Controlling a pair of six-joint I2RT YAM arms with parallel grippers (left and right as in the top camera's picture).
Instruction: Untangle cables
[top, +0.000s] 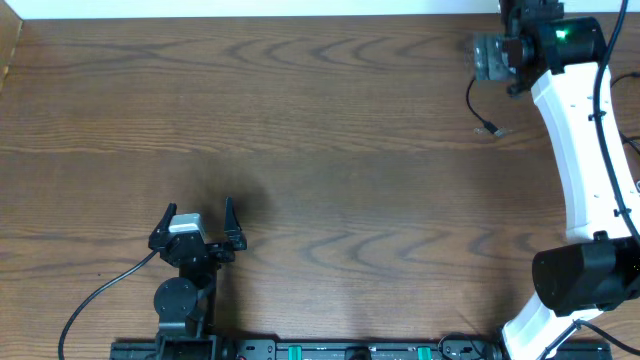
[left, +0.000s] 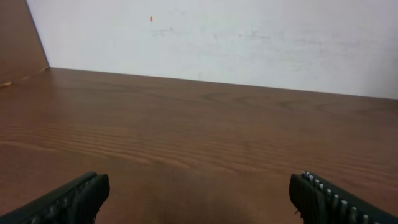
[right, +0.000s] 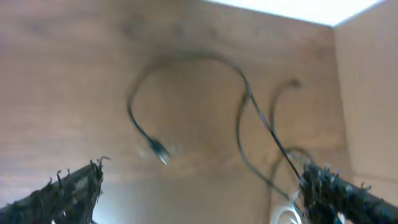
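Cables (right: 247, 93) in right-wrist view (barely overhead)

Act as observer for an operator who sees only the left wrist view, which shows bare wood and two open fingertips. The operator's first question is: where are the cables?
Observer: The cables lie at the far right corner of the table, just in front of the open right gripper.
Operator: Are they all black?
Observer: No. A white loop shows at the bottom edge of the right wrist view, among the black ones.
Operator: Is any plug end free?
Observer: Yes. One black plug lies by itself, at the end of a curved stretch of cable.
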